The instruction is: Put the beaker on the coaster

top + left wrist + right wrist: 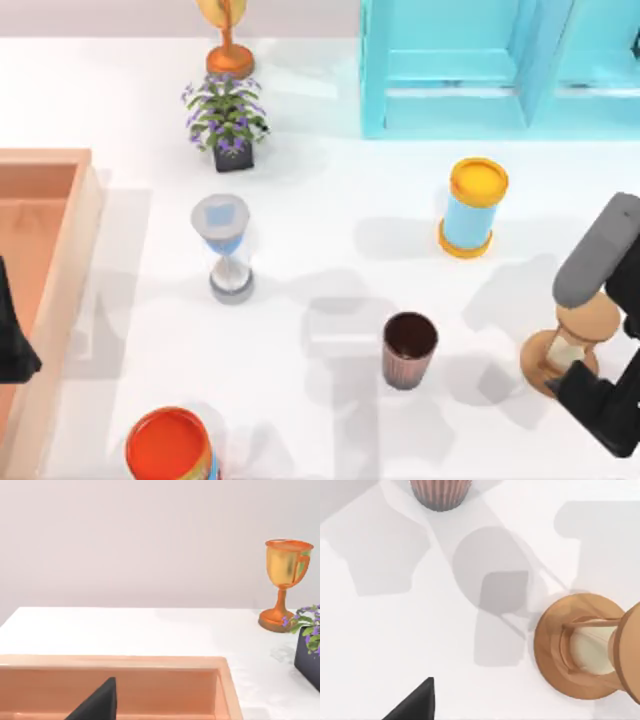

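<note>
White table (330,200) stretches before you, with a turquoise cabinet (450,65) at its far right edge. You find the beaker (409,349), a small ribbed brown cup with a dark inside, standing upright near the front, right of centre. Nothing touches it. In the right wrist view its ribbed base (440,492) stands apart from a wooden hourglass (587,645).

Your right arm (605,310) sits at the right edge, beside the wooden hourglass (565,350), to the right of the beaker. Whether its jaws are apart or together, you cannot tell. Your left arm (12,335) is parked at the left edge over a wooden tray (60,260); its jaws likewise cannot be judged.

Elsewhere: a light-blue cylinder with yellow ends (471,208) behind the beaker, a grey hourglass (227,248) to its left, an orange-topped can (170,445) at the near left, and a potted plant (228,118) with a gold trophy (226,35) at the far side.
</note>
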Tool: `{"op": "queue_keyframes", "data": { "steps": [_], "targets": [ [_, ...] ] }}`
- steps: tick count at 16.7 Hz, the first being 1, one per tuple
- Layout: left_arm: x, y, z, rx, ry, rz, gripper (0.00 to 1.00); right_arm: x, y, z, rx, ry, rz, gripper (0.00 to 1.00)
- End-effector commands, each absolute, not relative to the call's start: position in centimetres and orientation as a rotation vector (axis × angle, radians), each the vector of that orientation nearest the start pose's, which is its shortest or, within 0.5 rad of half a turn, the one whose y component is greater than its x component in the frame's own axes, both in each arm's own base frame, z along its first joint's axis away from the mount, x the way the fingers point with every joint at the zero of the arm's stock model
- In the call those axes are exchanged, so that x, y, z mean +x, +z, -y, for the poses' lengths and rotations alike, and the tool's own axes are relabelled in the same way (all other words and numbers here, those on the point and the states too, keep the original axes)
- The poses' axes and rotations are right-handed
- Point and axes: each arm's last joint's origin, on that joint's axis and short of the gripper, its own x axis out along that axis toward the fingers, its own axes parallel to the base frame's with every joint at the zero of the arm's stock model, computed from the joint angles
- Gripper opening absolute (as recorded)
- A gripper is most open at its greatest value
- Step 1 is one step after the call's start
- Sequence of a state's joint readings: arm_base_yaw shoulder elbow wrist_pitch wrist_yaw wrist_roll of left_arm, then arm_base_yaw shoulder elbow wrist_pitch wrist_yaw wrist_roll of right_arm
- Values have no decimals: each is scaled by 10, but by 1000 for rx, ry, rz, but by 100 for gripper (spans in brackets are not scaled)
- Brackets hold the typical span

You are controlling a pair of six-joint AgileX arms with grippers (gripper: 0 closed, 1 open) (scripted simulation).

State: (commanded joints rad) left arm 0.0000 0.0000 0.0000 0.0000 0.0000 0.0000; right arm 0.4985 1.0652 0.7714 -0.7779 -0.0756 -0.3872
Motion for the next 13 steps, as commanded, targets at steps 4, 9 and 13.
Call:
{"op": "queue_keyframes", "data": {
  "steps": [4, 9, 13],
  "targets": [
    [106, 160, 1, 0, 0, 0, 100, 202, 232, -154, -811, 968, -1206, 100],
    [106, 160, 1, 0, 0, 0, 100, 234, 238, -222, -1062, 1154, -1281, 100],
    [106, 160, 1, 0, 0, 0, 100, 249, 246, -253, -1180, 1200, -1231, 100]
  ]
}}
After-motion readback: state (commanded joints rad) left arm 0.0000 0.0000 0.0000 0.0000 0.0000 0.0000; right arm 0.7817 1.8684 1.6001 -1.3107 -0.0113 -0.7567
